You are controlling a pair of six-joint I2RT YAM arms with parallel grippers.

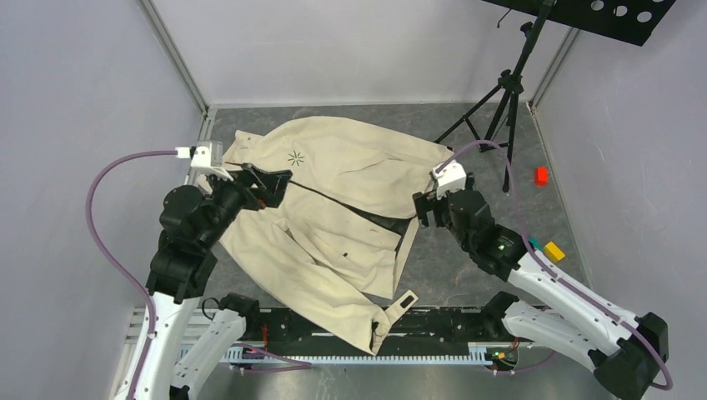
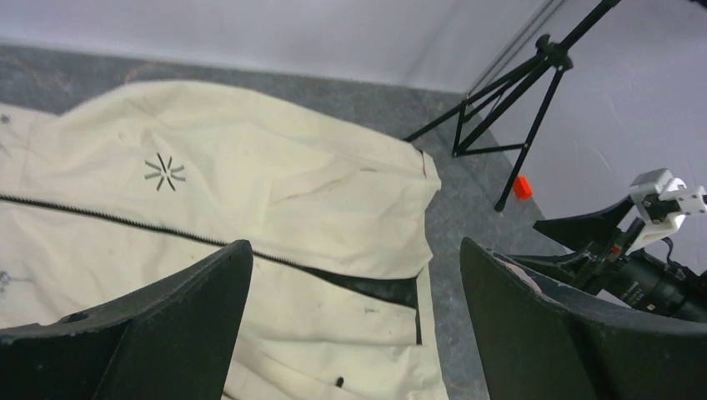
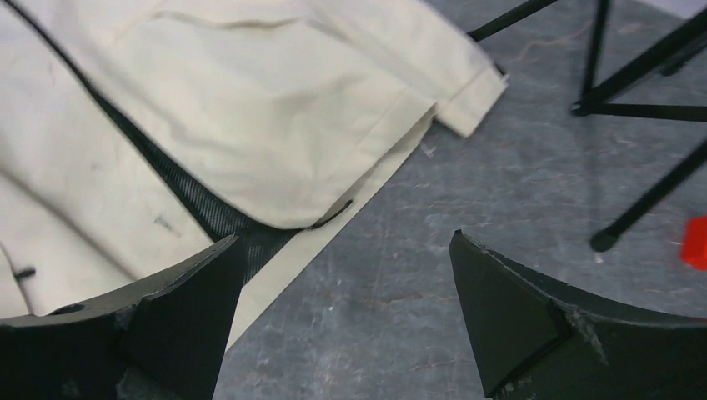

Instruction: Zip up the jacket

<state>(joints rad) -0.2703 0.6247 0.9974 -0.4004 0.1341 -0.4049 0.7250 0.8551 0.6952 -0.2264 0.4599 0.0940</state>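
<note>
The left gripper (image 1: 265, 185) hangs released, jaws wide and holding nothing, over the jacket (image 1: 333, 208) at its logo end, just above the dark zipper line (image 1: 325, 197). The right gripper (image 1: 425, 208) is equally spread and empty at the jacket's opposite end, beside the gap where the two front panels part and the dark lining (image 1: 388, 223) shows. The jacket lies flat on the table (image 1: 467, 267), one sleeve trailing off its near side toward the arm bases. The main risk, as I judge it, is a pinch that takes loose cream cloth or lining instead of the zipper hardware: the fabric would bunch, the panels would slide out of line, and the teeth would not meet. Pulling without the far end anchored would likely drag the whole jacket. I cannot make out the slider, nor whether the closed-looking stretch is actually engaged. The jacket's long axis follows the zipper, running from the starburst logo (image 1: 296, 157) end toward the gaping end by the right gripper.
</note>
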